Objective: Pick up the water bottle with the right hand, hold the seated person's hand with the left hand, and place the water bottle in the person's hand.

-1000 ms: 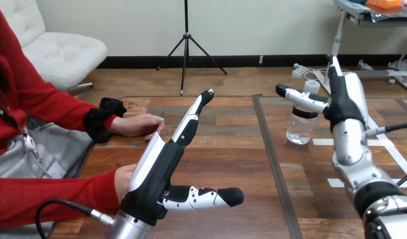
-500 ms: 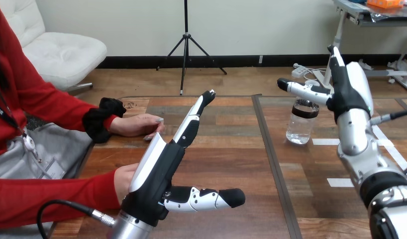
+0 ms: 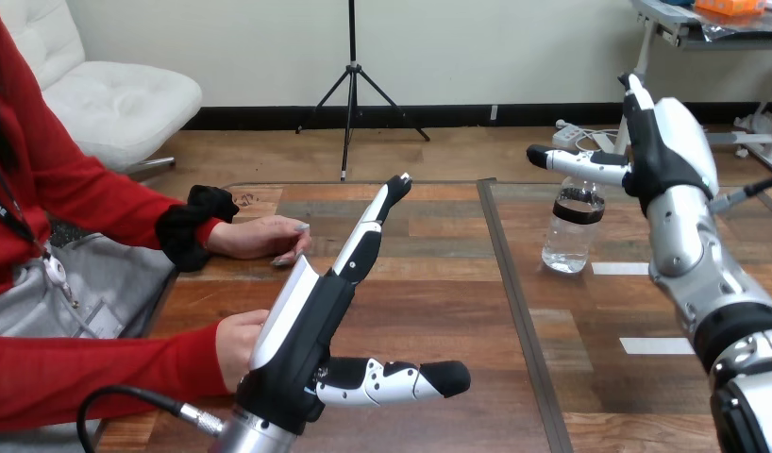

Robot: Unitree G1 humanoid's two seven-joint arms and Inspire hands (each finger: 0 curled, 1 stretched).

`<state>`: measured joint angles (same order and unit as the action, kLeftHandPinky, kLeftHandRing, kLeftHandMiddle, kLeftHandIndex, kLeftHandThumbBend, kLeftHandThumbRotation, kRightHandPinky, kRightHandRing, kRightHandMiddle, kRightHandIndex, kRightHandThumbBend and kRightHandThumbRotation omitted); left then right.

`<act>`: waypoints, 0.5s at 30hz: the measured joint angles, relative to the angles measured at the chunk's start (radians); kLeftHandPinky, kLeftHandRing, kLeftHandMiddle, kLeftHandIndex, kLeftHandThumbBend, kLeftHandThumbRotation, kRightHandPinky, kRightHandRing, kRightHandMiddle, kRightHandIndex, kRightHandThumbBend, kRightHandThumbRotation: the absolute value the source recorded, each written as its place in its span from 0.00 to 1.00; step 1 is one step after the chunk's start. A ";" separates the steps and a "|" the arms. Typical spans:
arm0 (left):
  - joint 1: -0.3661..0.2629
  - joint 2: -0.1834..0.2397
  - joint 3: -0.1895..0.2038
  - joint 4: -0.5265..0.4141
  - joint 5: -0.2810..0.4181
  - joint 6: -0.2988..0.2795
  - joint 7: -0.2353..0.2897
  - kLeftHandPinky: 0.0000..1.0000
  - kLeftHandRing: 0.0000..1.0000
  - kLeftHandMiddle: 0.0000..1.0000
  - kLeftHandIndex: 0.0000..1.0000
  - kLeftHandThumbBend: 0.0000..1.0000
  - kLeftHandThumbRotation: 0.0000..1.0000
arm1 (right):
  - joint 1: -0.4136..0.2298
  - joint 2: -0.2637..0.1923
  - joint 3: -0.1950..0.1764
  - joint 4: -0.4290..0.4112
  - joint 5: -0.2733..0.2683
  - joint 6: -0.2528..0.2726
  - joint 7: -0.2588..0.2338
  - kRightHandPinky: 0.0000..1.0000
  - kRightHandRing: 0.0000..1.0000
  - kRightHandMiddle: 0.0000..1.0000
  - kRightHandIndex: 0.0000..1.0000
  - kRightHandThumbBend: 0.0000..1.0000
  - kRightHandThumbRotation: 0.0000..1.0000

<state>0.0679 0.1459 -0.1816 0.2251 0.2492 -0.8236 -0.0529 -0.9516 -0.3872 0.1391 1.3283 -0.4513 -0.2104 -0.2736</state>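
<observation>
Nothing done yet: the water bottle [image 3: 571,231] is standing at 2 o'clock on the worktop [image 3: 439,283] under the released right hand [image 3: 661,156], while the released left hand [image 3: 311,321] is hovering beside the person's hand at 8 o'clock [image 3: 239,344].

Hidden from you
Lower left: the left hand [image 3: 302,326] covers most of the person's hand [image 3: 233,344]; the right hand [image 3: 661,156] masks the cap of the water bottle [image 3: 569,241].

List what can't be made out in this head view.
Person's hand at lower left: mostly behind the left hand; contact between them unclear.
Water bottle top: crossed by part of the right hand; touching or apart, cannot tell.
Right hand's palm side: turned away from the camera.
</observation>
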 measured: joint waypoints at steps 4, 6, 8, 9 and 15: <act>0.008 -0.004 0.000 -0.001 0.004 -0.002 0.003 1.00 1.00 1.00 1.00 1.00 0.62 | -0.010 -0.012 0.029 0.004 -0.035 0.013 0.005 0.96 1.00 1.00 0.99 1.00 0.52; 0.014 -0.006 0.000 -0.001 0.005 -0.002 0.005 1.00 1.00 1.00 1.00 1.00 0.62 | -0.017 -0.015 0.044 0.009 -0.049 0.019 0.011 0.96 1.00 1.00 0.99 1.00 0.52; 0.018 -0.005 0.000 -0.001 0.006 -0.002 0.005 1.00 1.00 1.00 1.00 1.00 0.62 | -0.023 -0.017 0.059 0.012 -0.068 0.028 0.017 0.96 1.00 0.99 0.98 1.00 0.53; 0.019 -0.005 0.000 -0.002 0.007 -0.002 0.005 1.00 1.00 1.00 1.00 1.00 0.62 | -0.025 -0.018 0.066 0.012 -0.076 0.032 0.020 0.96 1.00 0.99 0.98 1.00 0.54; 0.032 -0.006 0.000 -0.005 0.015 -0.004 0.007 1.00 1.00 1.00 1.00 1.00 0.62 | -0.033 -0.030 0.118 0.014 -0.135 0.052 0.052 0.94 0.97 0.97 0.96 1.00 0.56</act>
<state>0.0997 0.1397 -0.1817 0.2203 0.2647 -0.8277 -0.0454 -0.9850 -0.4168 0.2572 1.3424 -0.5863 -0.1586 -0.2219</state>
